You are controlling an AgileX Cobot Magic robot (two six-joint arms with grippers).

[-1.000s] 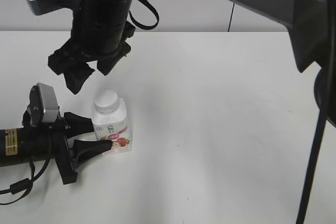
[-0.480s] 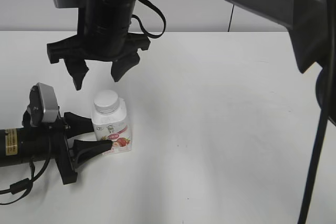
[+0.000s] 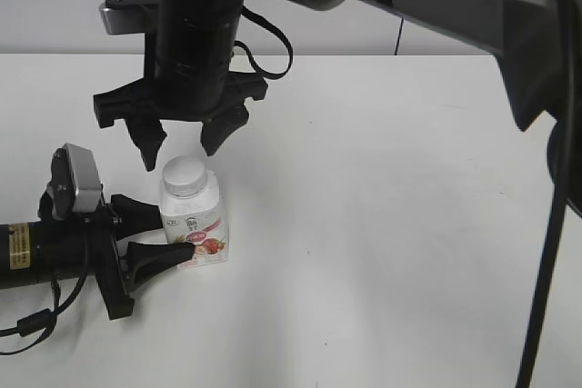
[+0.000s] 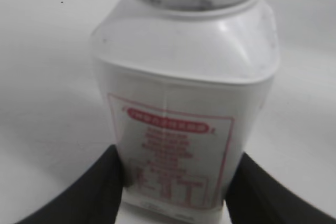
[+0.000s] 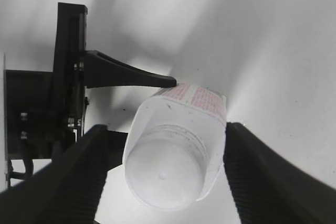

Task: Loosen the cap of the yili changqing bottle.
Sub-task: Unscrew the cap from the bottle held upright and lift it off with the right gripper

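Right gripper (image 3: 185,140) open just above cap (image 3: 185,174), left gripper (image 3: 173,230) clamping bottle (image 3: 193,215).
Right fingers spread either side of the white cap, not touching. Bottle upright on white table (image 3: 391,224), near left edge, held low on its body by the left fingers.

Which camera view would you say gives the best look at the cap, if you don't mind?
The right wrist view: it looks straight down on the cap, open fingers either side. The exterior view shows the cap small and side-on; the left wrist view cuts it off at the top edge.
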